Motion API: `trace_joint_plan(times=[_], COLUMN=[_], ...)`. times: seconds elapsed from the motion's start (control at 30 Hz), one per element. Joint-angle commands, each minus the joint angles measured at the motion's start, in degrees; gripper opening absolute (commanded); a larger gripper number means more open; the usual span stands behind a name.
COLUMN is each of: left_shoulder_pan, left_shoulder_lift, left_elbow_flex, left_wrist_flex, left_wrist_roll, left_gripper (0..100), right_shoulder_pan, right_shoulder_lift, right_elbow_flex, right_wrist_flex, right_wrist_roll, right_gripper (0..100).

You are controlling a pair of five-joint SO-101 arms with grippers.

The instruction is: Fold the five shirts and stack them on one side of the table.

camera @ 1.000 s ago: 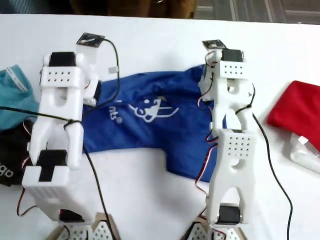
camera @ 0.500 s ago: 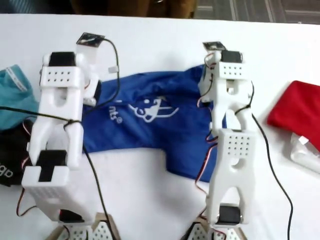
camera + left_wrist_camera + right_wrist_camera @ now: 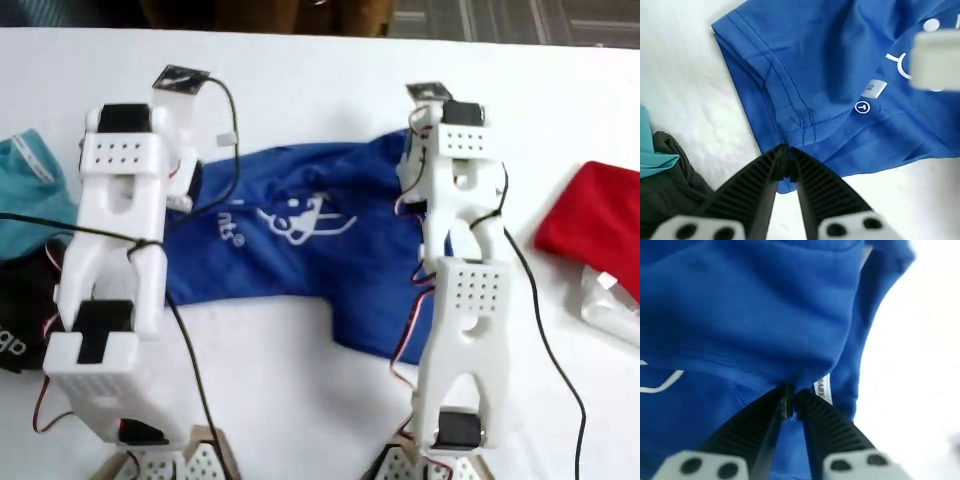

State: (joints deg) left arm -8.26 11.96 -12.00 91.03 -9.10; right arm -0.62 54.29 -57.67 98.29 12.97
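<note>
The blue shirt (image 3: 300, 250) lies spread on the worktop (image 3: 320, 70) between the arms. The left gripper (image 3: 785, 165) is pinched on its hem; the right gripper (image 3: 788, 402) is pinched on a fold.

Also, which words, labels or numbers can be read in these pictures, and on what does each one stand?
White chest print on the blue shirt: blurred, not readable.
Small white tag on it: too small to read.
Its seam label: blurred.
White lettering on the dark garment: cut off at the edge.
</note>
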Motion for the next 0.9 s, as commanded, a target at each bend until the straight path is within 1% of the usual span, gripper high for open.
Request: trace_joint_plan(times=[0.0,0.13,0.27,0.4,0.6,0.7,0.87], left_shoulder_pan=[0.18,0.18,0.18,0.18,-2.81,-3.87,-6.15], left_shoulder_lift=[-3.52,-3.52,-3.52,-3.52,-3.52,-3.52,-3.52], left_elbow_flex=[-1.19,-4.18,-5.76,-5.23,-5.41,-5.14,-5.05], left_wrist_flex=[0.0,2.64,5.98,9.14,10.55,11.08,11.25], left_wrist_roll=[-0.26,-0.35,-0.97,-5.19,-6.42,-9.76,-15.65], left_gripper=[2,2,2,2,2,2,2], right_shoulder_pan=[0.57,1.45,1.8,1.63,1.89,1.36,1.98], right_shoulder_lift=[-1.36,-1.98,-4.18,-9.63,-20.26,-24.4,-30.02], right_elbow_flex=[-7.21,-9.32,-6.15,1.41,14.59,19.08,25.14], right_wrist_flex=[2.33,3.21,3.21,3.21,3.12,3.12,3.12], right_wrist_roll=[-0.26,-0.09,-0.09,0.0,0.0,0.44,5.1], right_gripper=[1.8,1.8,1.8,1.8,1.8,1.8,1.8])
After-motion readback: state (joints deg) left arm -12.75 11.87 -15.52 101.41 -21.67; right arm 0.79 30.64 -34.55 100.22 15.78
